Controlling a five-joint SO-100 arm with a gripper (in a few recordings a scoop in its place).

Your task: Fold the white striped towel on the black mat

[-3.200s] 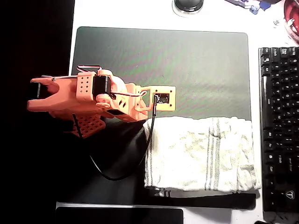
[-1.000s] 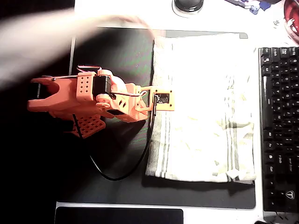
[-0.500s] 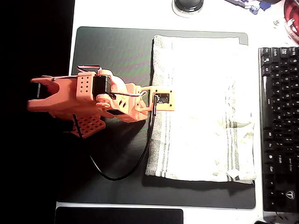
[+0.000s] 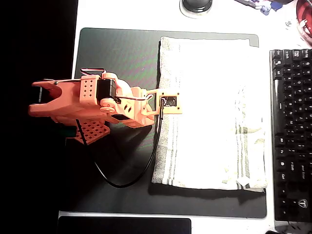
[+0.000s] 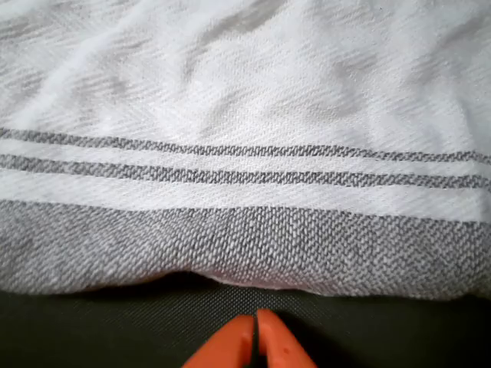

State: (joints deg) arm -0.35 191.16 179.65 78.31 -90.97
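In the overhead view the white striped towel [image 4: 209,114] lay spread open and flat on the right part of the black mat [image 4: 117,53], reaching from near the mat's top edge down to near its bottom edge, with thin stripes running along its left and right sides. Its right edge lay close to a black keyboard [image 4: 291,131] that sat on the white counter [image 4: 126,12] just right of the mat. The orange arm [image 4: 87,105] stretched in from the left across the mat, and its camera mount hung over the towel's left border. A black cable [image 4: 131,175] looped from the arm down over the bare mat. A small corner of the cloth was turned up at the towel's lower right. In the wrist view the hand [image 5: 255,337] had its two orange fingertips pressed together with nothing between them, poised above the dark mat just short of the towel's grey woven border, which lifted slightly off the mat at that spot.
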